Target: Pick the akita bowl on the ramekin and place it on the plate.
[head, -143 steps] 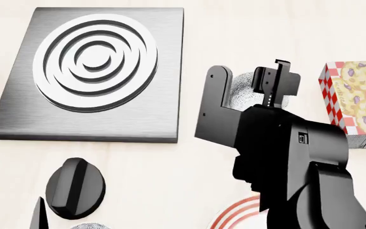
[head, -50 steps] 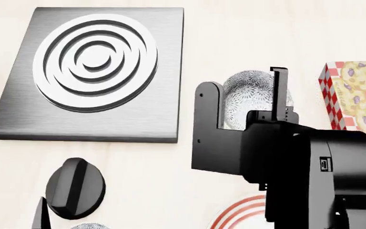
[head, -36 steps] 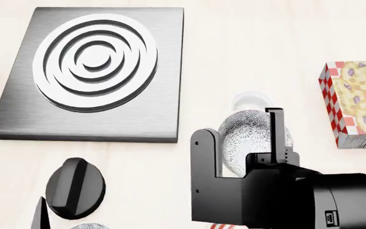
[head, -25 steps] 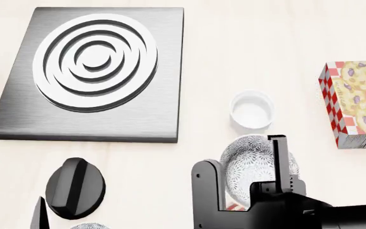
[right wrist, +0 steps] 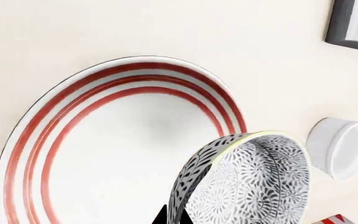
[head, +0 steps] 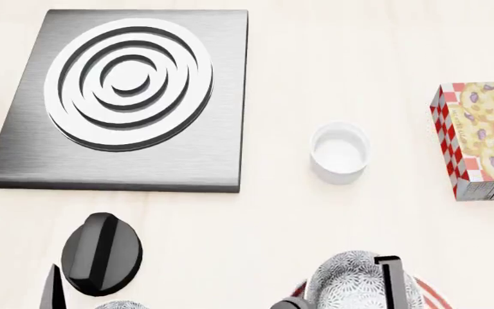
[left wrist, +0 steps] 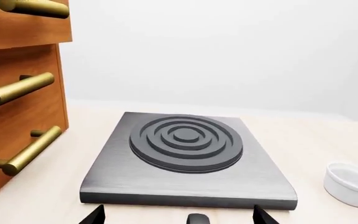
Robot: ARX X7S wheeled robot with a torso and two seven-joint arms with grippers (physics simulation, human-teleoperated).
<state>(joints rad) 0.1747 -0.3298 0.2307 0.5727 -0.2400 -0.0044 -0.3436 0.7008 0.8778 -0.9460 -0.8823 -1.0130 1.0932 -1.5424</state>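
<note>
The akita bowl (right wrist: 253, 179), grey-black patterned, hangs tilted over the plate (right wrist: 123, 140), a wide white plate with red rings. My right gripper (right wrist: 174, 217) is shut on the bowl's wall, one fingertip on each side. In the head view the akita bowl (head: 354, 283) is at the bottom edge, with a black finger (head: 388, 283) across it and the plate rim (head: 431, 295) showing beside it. The ramekin (head: 339, 153) stands uncovered, white and glossy, farther back. My left gripper (left wrist: 177, 217) is open and holds nothing, well to the left.
A grey stove plate (head: 127, 96) with raised rings fills the back left. A black knob (head: 101, 254) lies in front of it. A red-checked cookie box (head: 483, 138) stands at the right. A second patterned bowl (head: 123, 304) peeks in at the bottom. Wooden drawers (left wrist: 17, 93) with brass handles stand beside the stove.
My right gripper lifted the akita bowl off the ramekin and carried it toward me, over the plate. The ramekin now stands bare. The left arm has not moved.
</note>
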